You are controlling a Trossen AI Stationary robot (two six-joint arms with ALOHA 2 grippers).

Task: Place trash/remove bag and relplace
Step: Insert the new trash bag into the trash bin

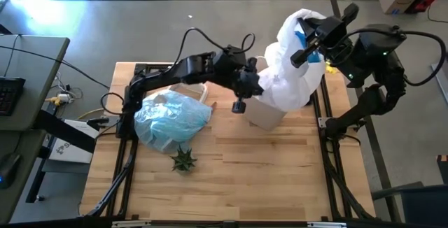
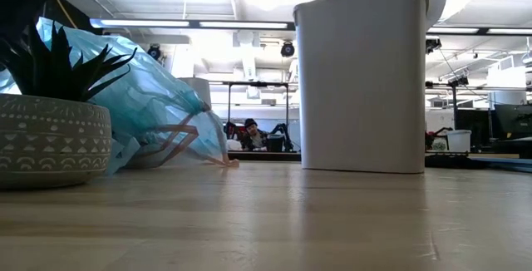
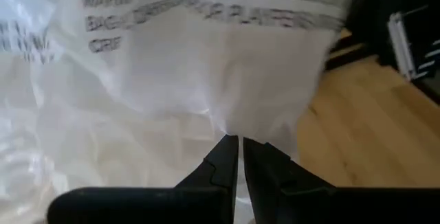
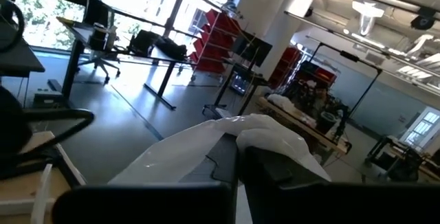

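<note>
Draping over the white bin [image 1: 269, 112], the fresh white bag [image 1: 294, 60] is stretched between both arms, its bulk lifted above the bin's mouth and leaning toward the right arm's side. The left tool [image 1: 250, 81] is pressed together on the bag's near edge just above the bin's rim, while the right tool [image 1: 308, 43] pinches the bag's far upper edge, higher and beyond the bin. Seating the liner likely depends on bringing that raised right-hand edge down past the far rim. The old blue bag [image 1: 171, 119] lies on the counter [image 1: 266, 179], well apart beside the small plant [image 1: 184, 160].
</note>
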